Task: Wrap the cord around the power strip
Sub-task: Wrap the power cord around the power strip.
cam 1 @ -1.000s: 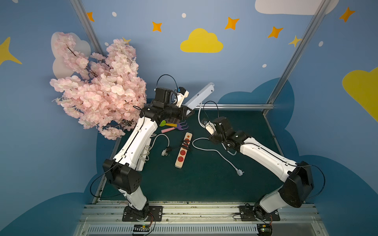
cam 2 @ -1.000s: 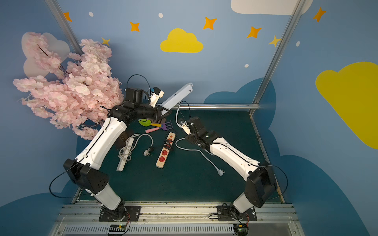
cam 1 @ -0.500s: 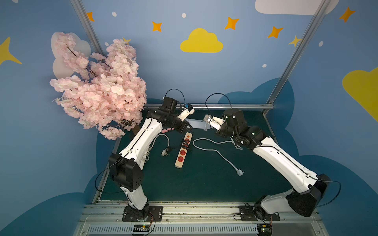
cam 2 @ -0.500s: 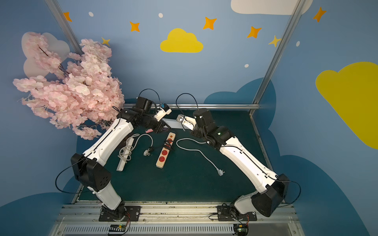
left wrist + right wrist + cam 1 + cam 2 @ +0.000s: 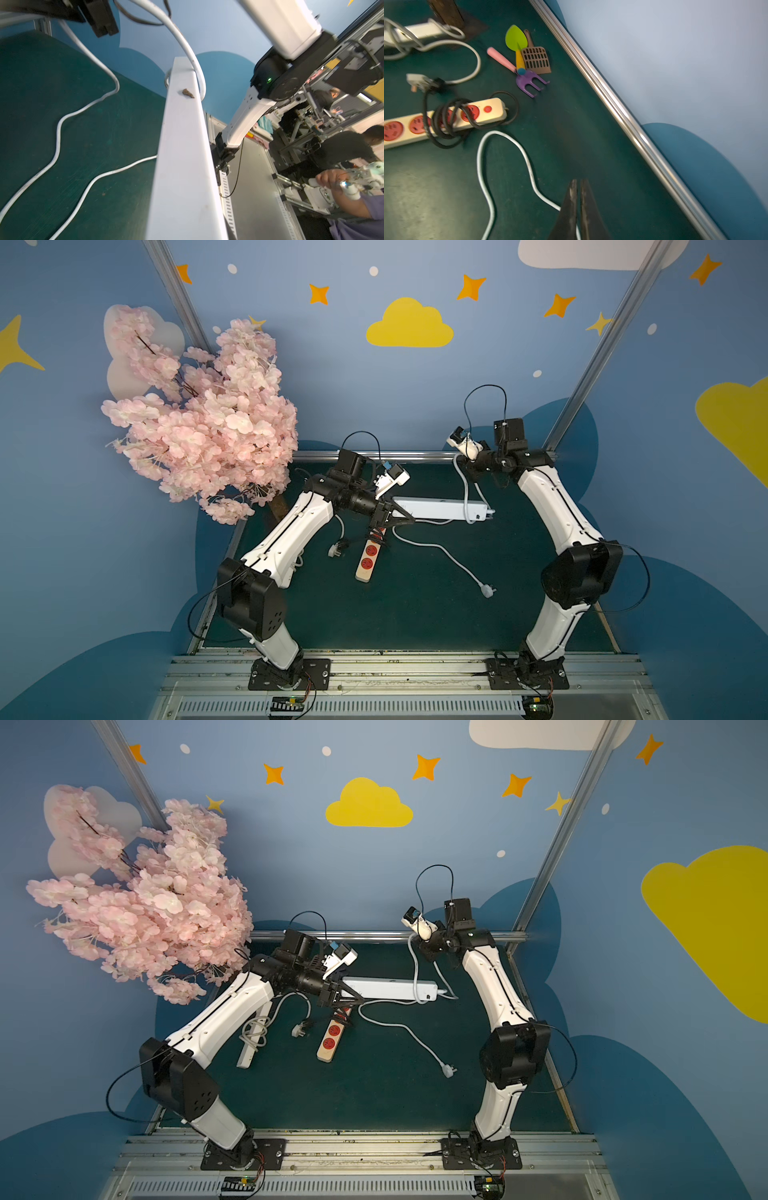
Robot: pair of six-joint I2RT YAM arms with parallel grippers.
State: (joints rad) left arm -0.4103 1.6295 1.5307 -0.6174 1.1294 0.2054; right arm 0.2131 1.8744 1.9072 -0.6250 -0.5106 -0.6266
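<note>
Power strip [image 5: 440, 509] hangs level at frame centre, one end clenched in left gripper [image 5: 399, 516]. Right gripper [image 5: 468, 472], above the opposite end, pinches cord [image 5: 466, 491] looped over it.

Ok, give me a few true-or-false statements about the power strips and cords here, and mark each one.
1. The left jaws grip one end of the white power strip. True.
2. The beige strip with red sockets has no cord around it. False: a black cord is coiled around it.
3. The right jaws hold the white cord up above the white power strip. True.
4. The white cord's plug hangs in the air. False: it lies on the green mat.
</note>
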